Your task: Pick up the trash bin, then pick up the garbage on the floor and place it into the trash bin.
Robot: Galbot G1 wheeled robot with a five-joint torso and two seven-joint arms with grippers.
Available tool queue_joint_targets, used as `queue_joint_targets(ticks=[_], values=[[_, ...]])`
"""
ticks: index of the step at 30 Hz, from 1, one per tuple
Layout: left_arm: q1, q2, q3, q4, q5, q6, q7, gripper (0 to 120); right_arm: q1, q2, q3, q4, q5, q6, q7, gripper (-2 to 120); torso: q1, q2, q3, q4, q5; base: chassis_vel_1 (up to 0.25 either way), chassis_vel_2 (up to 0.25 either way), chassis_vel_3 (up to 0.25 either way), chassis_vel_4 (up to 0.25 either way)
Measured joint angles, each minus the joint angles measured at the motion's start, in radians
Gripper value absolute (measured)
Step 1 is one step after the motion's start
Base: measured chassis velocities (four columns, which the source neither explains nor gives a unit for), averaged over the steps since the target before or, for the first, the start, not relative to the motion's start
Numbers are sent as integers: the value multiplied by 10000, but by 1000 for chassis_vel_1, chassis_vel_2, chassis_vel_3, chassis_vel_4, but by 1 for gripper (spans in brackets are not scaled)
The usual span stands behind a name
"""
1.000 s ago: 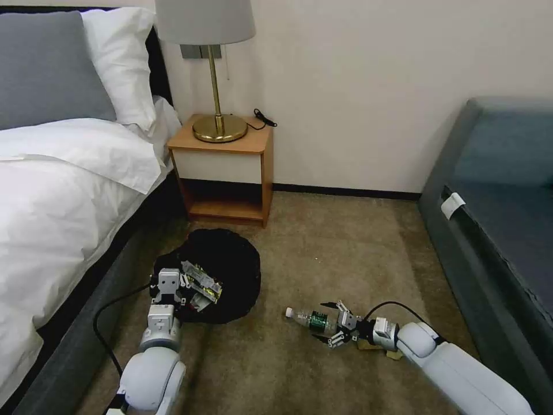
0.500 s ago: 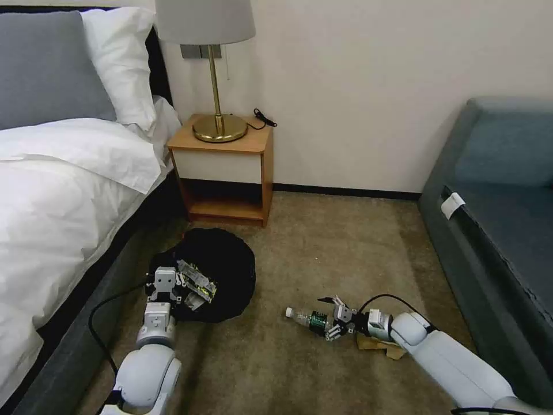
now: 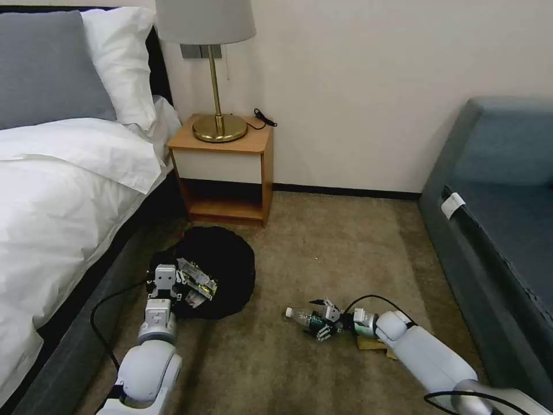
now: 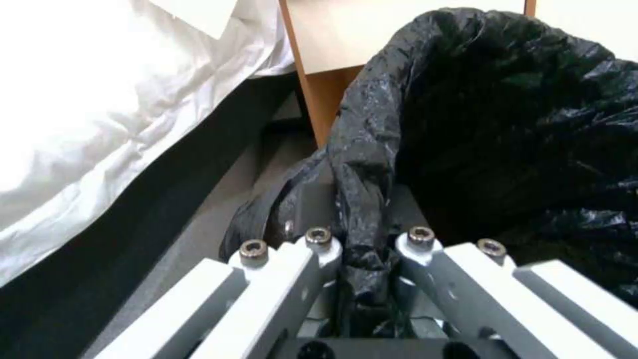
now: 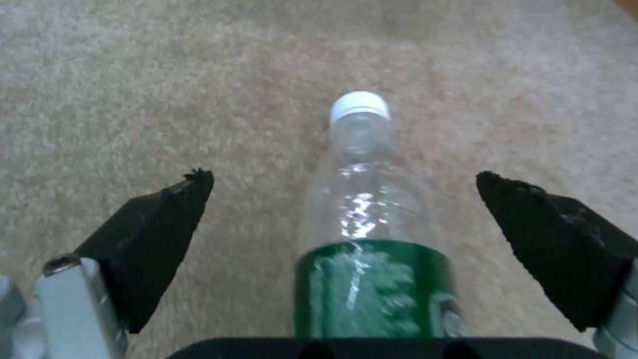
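Note:
The trash bin (image 3: 222,265), lined with a crinkled black bag (image 4: 498,124), is on the carpet beside the bed. My left gripper (image 3: 166,283) (image 4: 364,242) is shut on its near rim, with bag plastic bunched between the fingers. Crumpled wrappers (image 3: 199,283) lie inside the bin by that gripper. A clear bottle (image 3: 303,317) (image 5: 362,199) with a green label and white cap lies on its side on the carpet. My right gripper (image 3: 322,320) (image 5: 342,180) is open, one black pad on each side of the bottle. Tan crumpled paper (image 3: 371,344) pokes out under the right forearm.
The bed (image 3: 52,190) runs along the left. A wooden nightstand (image 3: 227,173) with a brass lamp (image 3: 216,129) stands at the wall behind the bin. A dark sofa (image 3: 501,230) lines the right side. Open carpet (image 3: 322,248) lies between them.
My right gripper has come down and moved left, so its open fingers now straddle the bottle's labelled end. The left gripper and the bin have shifted slightly left.

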Motion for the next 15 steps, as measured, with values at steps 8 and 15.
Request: queue_joint_targets(ticks=[8,15], values=[[-13,-6,3,68,-12,-34,-4,4,281,447,204,-878,-319,178,44,100,0,0,0,-1,-2,0,0,0,0],[57,-15,-11,72,-17,-71,-5,4,402,624,530,-1398,-632,297,14,99,0,-1,0,-1,-2,0,0,0,0]])
